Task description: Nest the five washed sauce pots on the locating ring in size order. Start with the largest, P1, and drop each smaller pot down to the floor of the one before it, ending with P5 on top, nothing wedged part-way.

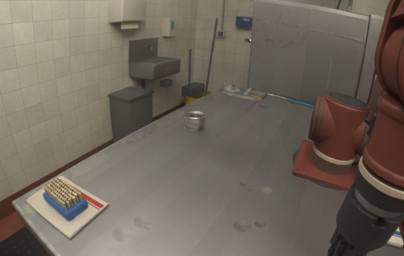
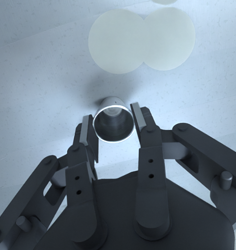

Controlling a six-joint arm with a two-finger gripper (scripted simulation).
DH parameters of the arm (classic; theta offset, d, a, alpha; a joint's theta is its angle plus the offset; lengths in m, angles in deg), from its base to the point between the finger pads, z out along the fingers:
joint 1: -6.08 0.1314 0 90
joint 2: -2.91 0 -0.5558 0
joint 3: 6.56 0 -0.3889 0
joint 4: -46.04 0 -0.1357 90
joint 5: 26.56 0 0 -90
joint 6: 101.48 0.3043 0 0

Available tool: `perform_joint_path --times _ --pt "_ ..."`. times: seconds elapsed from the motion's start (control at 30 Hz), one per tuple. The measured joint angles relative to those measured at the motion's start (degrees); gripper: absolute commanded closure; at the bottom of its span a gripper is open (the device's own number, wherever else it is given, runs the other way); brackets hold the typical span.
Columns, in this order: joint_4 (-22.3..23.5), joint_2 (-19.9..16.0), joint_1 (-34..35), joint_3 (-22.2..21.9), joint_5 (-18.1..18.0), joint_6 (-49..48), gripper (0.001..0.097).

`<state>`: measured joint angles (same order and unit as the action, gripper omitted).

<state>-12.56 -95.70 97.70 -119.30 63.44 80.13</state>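
Observation:
A small steel sauce pot [image 2: 113, 122] stands upright on the steel table, open end up. My gripper [image 2: 113, 116] is closed on it, one finger on each side of its wall just below the rim. Which of the five pots it is I cannot tell. A larger steel pot [image 1: 194, 120] stands on the far middle of the table, with more rims showing inside it. The side camera shows only the arm, not the fingers.
Two pale round marks [image 2: 142, 39] overlap on the table just beyond the held pot. A blue scrub brush [image 1: 65, 198] lies on a white board at the near left corner. The arm's red base [image 1: 334, 143] stands on the right. Small items [image 1: 254, 94] lie at the far end.

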Motion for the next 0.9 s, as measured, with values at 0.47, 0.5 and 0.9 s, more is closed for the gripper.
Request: perform_joint_path --times 0.47,0.5,0.9 --pt "0.0 0.0 0.0 0.0 0.0 0.0 0.0898" --pt "0.0 0.0 0.0 0.0 0.0 0.0 0.0901" --pt "-1.7 0.6 0.0 1.0 0.0 0.0 0.0901"
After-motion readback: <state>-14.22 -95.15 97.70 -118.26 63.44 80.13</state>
